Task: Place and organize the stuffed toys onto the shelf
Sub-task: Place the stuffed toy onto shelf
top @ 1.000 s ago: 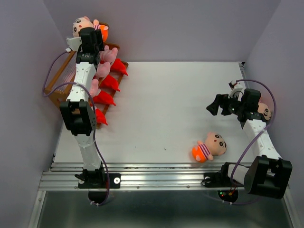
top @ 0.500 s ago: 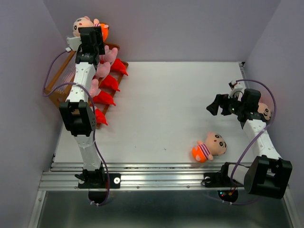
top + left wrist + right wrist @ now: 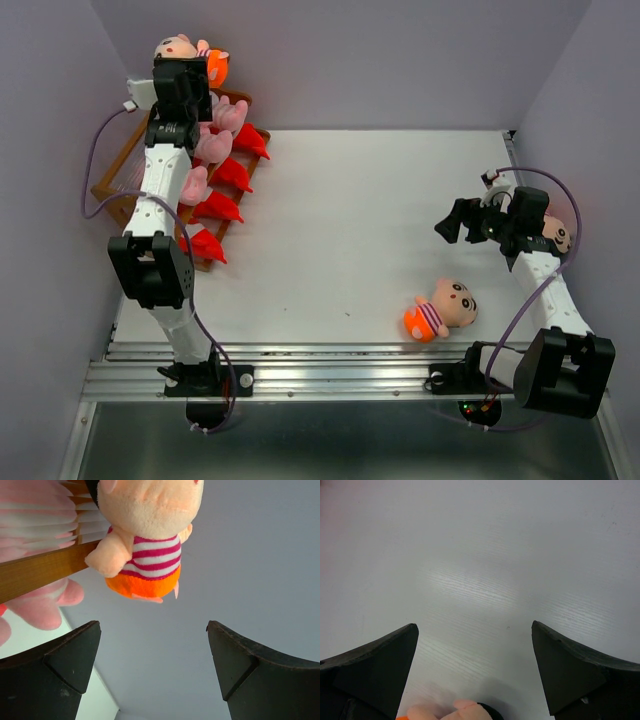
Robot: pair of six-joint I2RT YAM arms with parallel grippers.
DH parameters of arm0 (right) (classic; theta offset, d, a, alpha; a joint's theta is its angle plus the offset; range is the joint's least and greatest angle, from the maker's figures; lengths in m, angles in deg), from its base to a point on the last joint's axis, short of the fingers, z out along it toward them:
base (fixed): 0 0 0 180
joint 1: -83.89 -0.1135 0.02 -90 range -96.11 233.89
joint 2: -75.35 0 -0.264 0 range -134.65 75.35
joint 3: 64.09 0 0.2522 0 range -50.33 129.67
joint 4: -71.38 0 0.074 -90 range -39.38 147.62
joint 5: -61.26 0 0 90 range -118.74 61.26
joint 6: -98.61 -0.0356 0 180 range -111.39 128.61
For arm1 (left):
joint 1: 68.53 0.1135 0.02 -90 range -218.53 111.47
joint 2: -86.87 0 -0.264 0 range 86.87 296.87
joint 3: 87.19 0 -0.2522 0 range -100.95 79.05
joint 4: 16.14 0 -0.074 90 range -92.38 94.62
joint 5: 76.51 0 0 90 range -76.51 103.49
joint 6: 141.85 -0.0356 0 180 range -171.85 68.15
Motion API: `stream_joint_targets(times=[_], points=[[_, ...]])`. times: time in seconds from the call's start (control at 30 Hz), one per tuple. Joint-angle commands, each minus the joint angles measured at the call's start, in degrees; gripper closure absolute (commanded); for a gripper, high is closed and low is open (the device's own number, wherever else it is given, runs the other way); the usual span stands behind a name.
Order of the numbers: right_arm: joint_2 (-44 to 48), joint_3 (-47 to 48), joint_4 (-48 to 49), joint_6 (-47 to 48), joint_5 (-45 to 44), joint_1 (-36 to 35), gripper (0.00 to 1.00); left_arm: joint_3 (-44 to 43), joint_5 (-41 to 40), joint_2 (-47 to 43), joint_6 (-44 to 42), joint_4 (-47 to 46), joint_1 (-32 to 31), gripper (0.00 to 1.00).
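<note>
The shelf stands at the table's far left. On it are red toothy monsters along the low step, pink pigs on the middle one, and a boy doll on the top bar. In the left wrist view that doll sits on the wooden bar, apart from my left gripper, which is open and empty just below it. A second boy doll lies on the table near the front right. A third lies behind my right arm. My right gripper hangs open and empty over bare table.
Grey walls close in the table on the left, back and right. A metal rail runs along the near edge by the arm bases. A peach bit of a doll shows at the bottom edge of the right wrist view.
My left gripper has opened wide and let go of the boy doll on the top bar. The left arm has swung a little to the left. The right arm has not moved.
</note>
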Motion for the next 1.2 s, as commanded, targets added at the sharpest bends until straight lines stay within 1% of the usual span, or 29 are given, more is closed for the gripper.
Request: stream_joint_targets(times=[0.0, 0.07, 0.1, 0.13, 0.17, 0.2, 0.23, 0.3, 0.33, 0.37, 0.43, 0.47, 0.5, 0.53, 0.57, 0.63, 0.67, 0.77, 0.8, 0.87, 0.9, 0.93, 0.97, 1.03, 1.1, 1.17], points=[[1.07, -0.52, 2.63, 2.50, 1.34, 0.42, 0.00, 6.10, 2.88, -8.40, -6.31, -4.34, 0.27, 0.01], [1.42, -0.17, 0.97, 5.31, 4.66, 0.42, 0.00, 11.27, 4.29, -13.24, -11.13, -5.92, 0.27, 0.01], [1.60, -0.16, 0.18, 5.33, 6.34, 0.42, 0.00, 13.30, 4.99, -15.17, -11.16, -6.71, 0.27, 0.01], [1.94, -0.25, -0.35, 7.76, 7.75, 0.42, 0.00, 15.32, 6.82, -19.01, -14.90, -8.63, 0.27, 0.01], [2.21, -0.34, -0.88, 8.74, 9.24, 0.42, 0.00, 17.17, 7.80, -20.97, -16.85, -10.04, 0.27, 0.01], [2.82, -0.51, -1.58, 9.45, 11.60, 0.42, 0.00, 21.19, 9.29, -22.99, -19.39, -11.62, 0.27, 0.01], [3.09, -0.69, -1.94, 10.85, 12.41, 0.42, 0.00, 23.15, 13.13, -27.01, -25.08, -14.16, 0.27, 0.01], [3.53, -0.60, -2.73, 11.91, 14.17, 0.42, 0.00, 28.68, 17.62, -31.16, -31.34, -16.55, 0.27, 0.01], [3.79, -0.69, -2.99, 12.61, 14.61, 0.42, 0.00, 31.14, 20.70, -35.18, -34.68, -19.52, 0.27, 0.01], [3.79, -0.60, -3.08, 12.97, 15.49, 0.42, 0.00, 35.43, 25.86, -36.96, -39.50, -19.72, 0.27, 0.01], [3.36, -0.43, -3.78, 13.67, 16.11, 0.42, 0.00, 40.10, 30.55, -42.40, -42.70, -20.42, 0.27, 0.01], [3.09, -0.17, -4.05, 13.94, 16.37, 0.42, 0.00, 45.00, 35.45, -44.08, -45.15, -20.86, 0.27, 0.01], [2.83, 0.01, -4.57, 14.37, 16.55, 0.42, 0.00, 47.23, 38.45, -45.84, -46.39, -21.39, 0.01, 0.01], [2.48, 0.19, -4.93, 14.73, 16.46, 0.42, 0.00, 49.34, 41.79, -47.34, -48.32, -22.26, -0.86, 0.01], [1.69, 0.71, -5.19, 14.82, 15.59, 0.42, 0.00, 52.58, 44.61, -50.57, -52.25, -22.01, -5.22, 0.01], [1.07, 1.59, -6.42, 14.73, 13.75, 0.42, 0.00, 56.02, 40.44, -54.19, -55.70, -20.52, -12.87, 0.01], [0.81, 2.73, -7.73, 14.82, 11.04, 0.42, 0.00, 59.08, 35.81, -56.99, -57.20, -20.25, -21.27, 0.01], [0.63, 5.19, -10.02, 15.52, 4.01, 0.42, 0.00, 62.62, 28.49, -58.60, -58.53, -18.67, -30.46, 0.01], [0.28, 7.29, -11.24, 15.26, -2.89, 0.42, 0.00, 64.89, 27.42, -58.26, -58.18, -18.67, -34.93, 0.01], [-0.60, 9.49, -12.22, 14.64, -11.44, 0.42, 0.00, 66.58, 24.27, -56.25, -57.74, -18.67, -38.91, 0.01], [-1.12, 10.64, -13.44, 14.90, -19.14, 0.42, 0.00, 67.98, 23.11, -55.19, -57.48, -18.76, -40.84, 0.01], [-2.17, 12.47, -14.06, 16.39, -22.44, 0.94, 0.00, 68.60, 22.23, -54.22, -57.22, -19.10, -44.43, 0.01], [-2.62, 13.19, -14.33, 17.10, -29.17, 0.95, 0.00, 70.00, 20.14, -52.29, -56.34, -20.24, -46.03, 0.01], [-4.11, 13.81, -14.33, 20.68, -34.67, 1.48, 0.00, 71.59, 18.98, -50.35, -55.11, -22.52, -50.15, 0.01], [-5.34, 14.16, -14.25, 24.20, -40.19, 4.19, 0.00, 73.96, 17.74, -47.98, -53.09, -26.48, -52.28, 0.01], [-7.97, 15.04, -14.25, 26.15, -41.54, 8.32, 0.00, 75.54, 16.78, -45.95, -51.42, -29.73, -54.48, 0.01]])
